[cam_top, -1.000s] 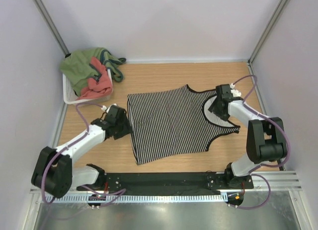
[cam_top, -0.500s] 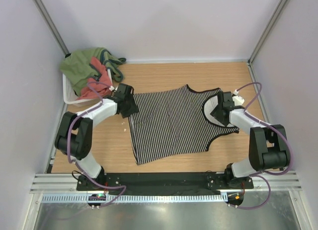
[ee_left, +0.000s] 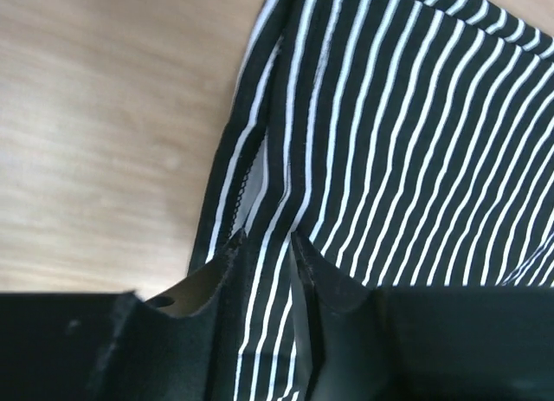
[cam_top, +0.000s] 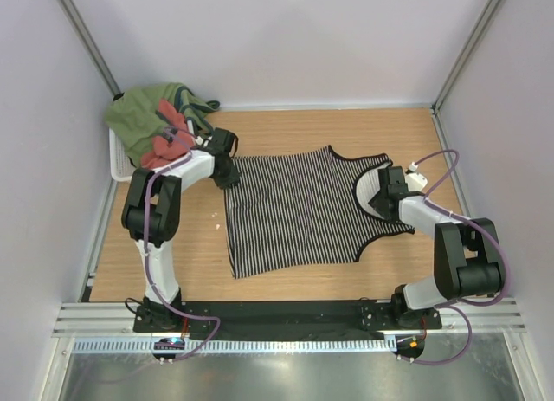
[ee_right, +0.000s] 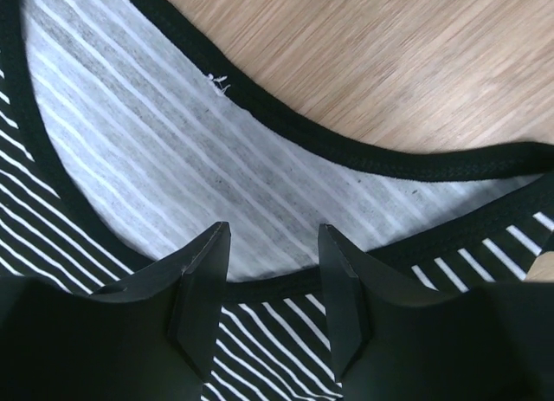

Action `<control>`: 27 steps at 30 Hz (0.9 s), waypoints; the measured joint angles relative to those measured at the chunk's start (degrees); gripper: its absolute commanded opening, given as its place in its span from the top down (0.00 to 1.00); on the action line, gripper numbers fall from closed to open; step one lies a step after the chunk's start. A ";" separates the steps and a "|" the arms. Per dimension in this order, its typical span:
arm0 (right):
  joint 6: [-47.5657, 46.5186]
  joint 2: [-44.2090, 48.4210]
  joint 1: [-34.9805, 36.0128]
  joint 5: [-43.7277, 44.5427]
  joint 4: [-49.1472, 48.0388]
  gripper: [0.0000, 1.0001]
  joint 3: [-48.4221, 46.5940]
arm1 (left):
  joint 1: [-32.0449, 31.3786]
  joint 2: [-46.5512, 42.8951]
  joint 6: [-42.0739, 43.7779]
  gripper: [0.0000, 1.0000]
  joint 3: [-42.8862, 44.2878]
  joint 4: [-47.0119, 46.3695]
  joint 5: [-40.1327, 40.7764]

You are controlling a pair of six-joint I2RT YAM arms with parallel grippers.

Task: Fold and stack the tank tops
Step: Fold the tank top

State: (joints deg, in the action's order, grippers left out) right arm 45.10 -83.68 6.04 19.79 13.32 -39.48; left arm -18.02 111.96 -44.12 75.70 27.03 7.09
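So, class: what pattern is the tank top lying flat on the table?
Thin black-and-white stripes on the tank top, clearest in the top external view.

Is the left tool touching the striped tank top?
Touching. The left wrist view shows the left tool with its fingers closing around the hem of the striped tank top.

Left arm reaches far forward, its left gripper [ee_left: 264, 245] low, jaws narrowed with cloth between the tips. Right arm bends inward, right gripper [ee_right: 273, 245] pointing down, jaws parted and gripping nothing.
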 measured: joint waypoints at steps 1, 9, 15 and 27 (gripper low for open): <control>0.26 0.00 0.00 0.52 -0.04 0.49 0.07 | 0.17 1.22 0.20 0.80 1.66 0.57 0.20; 1.88 0.02 0.00 3.76 0.04 0.49 0.42 | 1.22 12.37 1.49 0.83 19.08 6.60 0.39; 1.51 0.66 0.00 4.52 0.00 0.50 0.83 | 1.46 12.00 2.12 0.67 19.47 7.08 0.44; -4.42 12.00 11.56 7.45 4.63 0.59 -0.74 | 0.96 -23.47 1.84 0.50 -2.56 4.74 -2.84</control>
State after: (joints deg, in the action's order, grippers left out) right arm 40.69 -71.68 17.61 27.24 17.96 -40.23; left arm -17.06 88.49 -42.28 73.14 31.77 4.25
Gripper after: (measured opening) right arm 0.413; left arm 0.515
